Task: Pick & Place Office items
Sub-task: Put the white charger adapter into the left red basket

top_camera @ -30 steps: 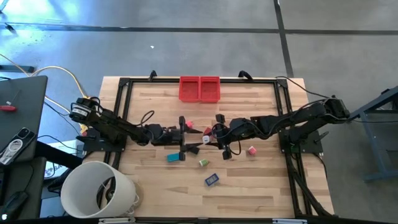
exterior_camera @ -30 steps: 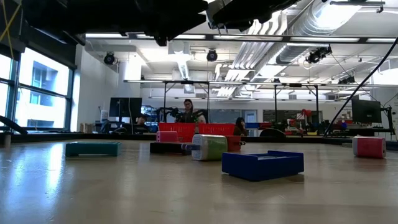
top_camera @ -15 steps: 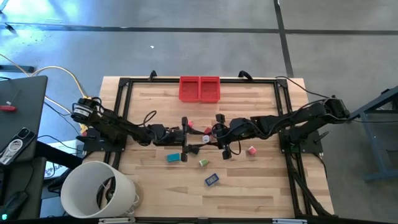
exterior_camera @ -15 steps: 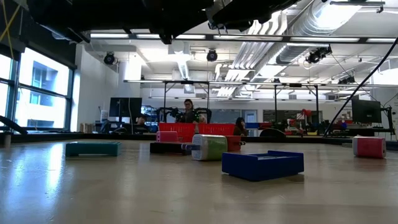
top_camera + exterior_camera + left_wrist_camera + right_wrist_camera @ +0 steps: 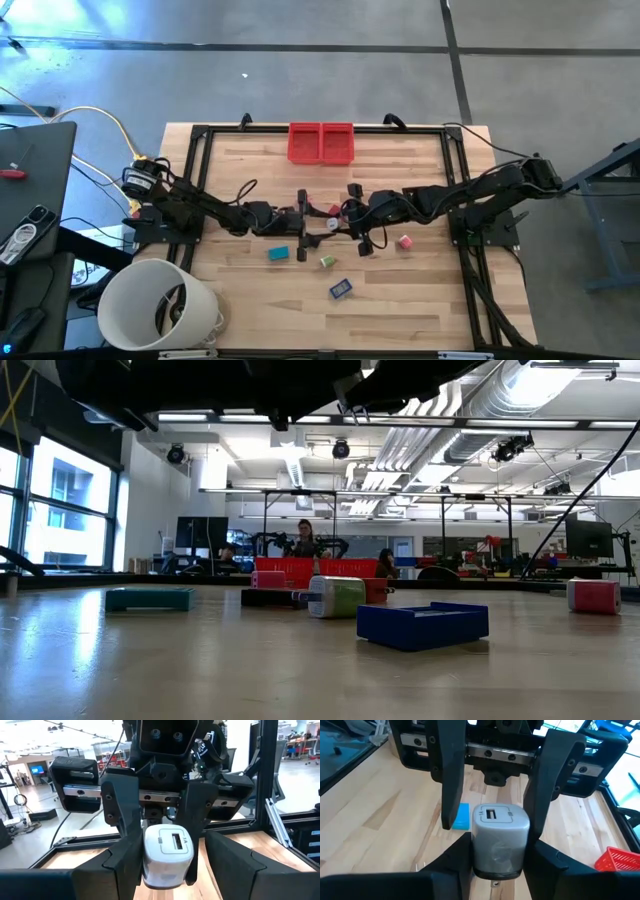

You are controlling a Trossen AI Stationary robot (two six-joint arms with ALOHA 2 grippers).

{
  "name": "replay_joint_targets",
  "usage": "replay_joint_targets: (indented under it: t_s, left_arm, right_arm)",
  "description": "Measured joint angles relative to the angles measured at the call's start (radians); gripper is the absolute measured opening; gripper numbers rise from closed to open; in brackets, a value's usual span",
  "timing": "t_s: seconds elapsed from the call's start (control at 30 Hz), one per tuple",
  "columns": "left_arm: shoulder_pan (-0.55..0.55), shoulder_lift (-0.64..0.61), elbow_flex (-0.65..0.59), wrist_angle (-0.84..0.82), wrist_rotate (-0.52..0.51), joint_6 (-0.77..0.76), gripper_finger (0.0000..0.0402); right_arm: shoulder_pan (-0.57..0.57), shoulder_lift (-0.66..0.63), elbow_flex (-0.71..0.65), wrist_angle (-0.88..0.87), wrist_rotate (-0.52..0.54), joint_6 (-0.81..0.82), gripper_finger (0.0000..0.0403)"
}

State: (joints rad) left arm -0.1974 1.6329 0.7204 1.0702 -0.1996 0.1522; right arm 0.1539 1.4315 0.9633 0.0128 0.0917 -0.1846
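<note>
**Item: white block** point(image 5: 167, 852), a stubby plug-like piece with a slot in its upper face. One of the office items.
- Location: lifted clear of the counter point(image 5: 240, 180), at mid-counter, where the two arms meet tip to tip.
- Held by: right gripper point(image 5: 336, 223). Its fingers point(image 5: 120, 820) are pressed against two opposite sides of the block.
- Left gripper point(image 5: 308, 222): faces the right gripper head-on. Its fingers point(image 5: 451, 785) are spread, one on each side of the block, with a gap showing on at least one side. They are not gripping.

**Key relation**
- The block lies directly between the left fingers, straight ahead of that wrist and level with it.
- Both finger pairs straddle the same block from opposite ends, and both arms are equally near it.
- The block is short. Its longer side appears to run across the line joining the two grippers, slotted face up, though this is hard to confirm.

**Judgement**
- This looks like a hand-over from right to left. The next move would need the left fingers to close on the free faces before the right fingers let go.

**Other pieces, resting on the counter, nearer the front edge than the fingers**
- teal piece point(image 5: 278, 254)
- green piece point(image 5: 327, 262)
- dark blue piece point(image 5: 341, 289)
- pink piece point(image 5: 405, 241)

**Fixtures**
- red bins point(image 5: 321, 142), at the far edge beyond the fingers
- white bucket point(image 5: 160, 305), off the left front corner
</note>
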Motion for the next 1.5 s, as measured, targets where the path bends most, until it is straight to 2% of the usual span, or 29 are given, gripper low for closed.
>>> replay_joint_targets:
  t_s: [0.13,0.27,0.4,0.57,0.7,1.0,1.1,1.4,1.5]
  left_arm:
    - [0.0,0.0,0.0,0.0,0.002,0.052,0.0207]
    - [0.0,0.0,0.0,0.0,0.002,0.099,0.0207]
    - [0.0,0.0,0.0,0.0,0.0,0.104,0.0205]
    - [0.0,0.0,0.0,0.001,-0.005,0.105,0.0168]
    - [0.0,0.0,0.0,0.003,-0.007,0.102,0.0122]
    - [-0.001,0.0,0.0,-0.002,-0.005,0.064,0.012]
    - [-0.001,0.0,0.0,-0.001,-0.002,0.054,0.012]
    - [-0.002,0.001,0.0,-0.004,-0.009,0.049,0.012]
    - [-0.002,0.001,0.0,-0.003,-0.016,0.049,0.012]
  right_arm:
    - [0.0,0.0,0.0,0.006,-0.019,-0.002,0.0124]
    - [0.0,0.0,0.0,0.008,-0.019,-0.002,0.0141]
    - [0.0,0.0,0.0,0.011,-0.02,-0.003,0.0131]
    - [0.0,0.0,0.0,0.013,-0.024,-0.004,0.0121]
    - [0.0,0.0,0.0,0.013,-0.023,-0.004,0.0142]
    - [0.0,0.0,0.002,-0.002,-0.024,0.019,0.013]
    - [0.0,0.0,0.002,-0.002,-0.02,0.039,0.0151]
    - [0.0,0.0,0.002,-0.008,-0.008,0.056,0.0253]
    - [0.0,0.0,0.002,-0.027,0.047,0.048,0.027]
